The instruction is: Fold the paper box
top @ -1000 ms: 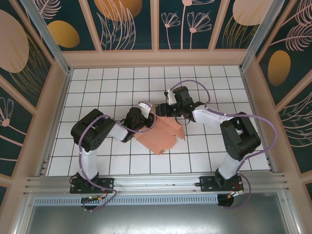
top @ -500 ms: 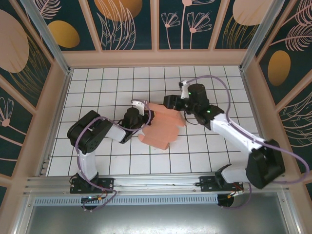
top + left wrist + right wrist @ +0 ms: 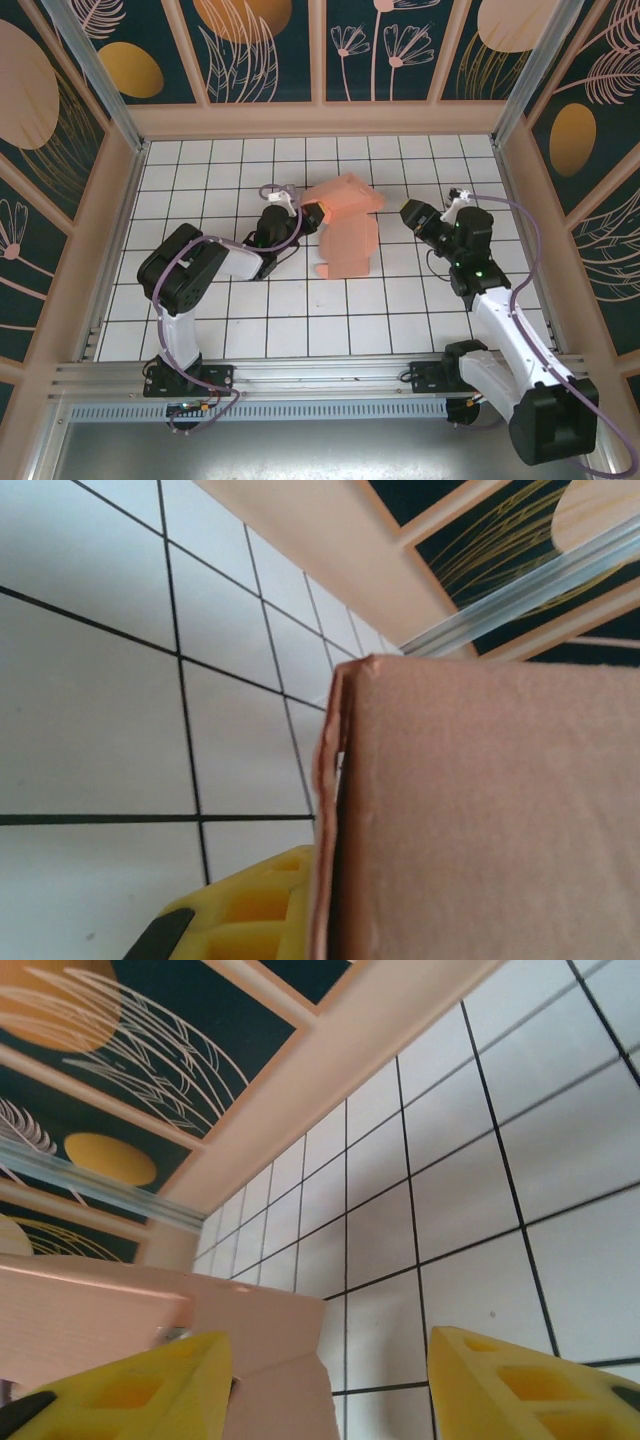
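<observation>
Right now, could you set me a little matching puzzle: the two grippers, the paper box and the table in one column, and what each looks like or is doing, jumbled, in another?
Column one:
1. paper box
2. left gripper
3. right gripper
4. table

Column two:
A. open, apart from the box
B. white tiles with dark lines
C. salmon-pink card
D. shut on the box's edge

Pairs: 1-C, 2-D, 3-A, 4-B

White tiled table (image 3: 200,320) inside a patterned enclosure.
Black grid lines cross the tiles. Dark teal wall panels (image 3: 260,60) with pale leaves and orange ovals (image 3: 130,68) line the top and sides. An aluminium rail (image 3: 300,375) spans the bottom.
</observation>
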You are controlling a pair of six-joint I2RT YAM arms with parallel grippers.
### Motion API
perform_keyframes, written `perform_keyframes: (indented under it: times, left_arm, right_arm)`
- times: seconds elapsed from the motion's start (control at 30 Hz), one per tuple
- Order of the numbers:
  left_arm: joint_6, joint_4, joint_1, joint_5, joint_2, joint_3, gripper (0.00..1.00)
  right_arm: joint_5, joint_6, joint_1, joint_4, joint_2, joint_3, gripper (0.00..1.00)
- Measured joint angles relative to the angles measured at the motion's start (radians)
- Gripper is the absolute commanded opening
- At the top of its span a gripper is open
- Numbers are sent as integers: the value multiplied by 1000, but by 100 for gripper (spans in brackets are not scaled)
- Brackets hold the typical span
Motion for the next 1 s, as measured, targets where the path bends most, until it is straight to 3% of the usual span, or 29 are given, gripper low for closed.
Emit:
perform_keyframes:
  times: [0.33,0.73,1.0]
  left_arm:
    - [-71,45,3,84,14,84,0]
    - [-69,50,10,119,13,92,0]
    - [-68,49,18,116,8,61,0]
  right_arm:
    - [-258,156,0,250,177,0,48]
    - [-274,208,119,343,240,106,47]
    - [-249,211,145,338,262,116,47]
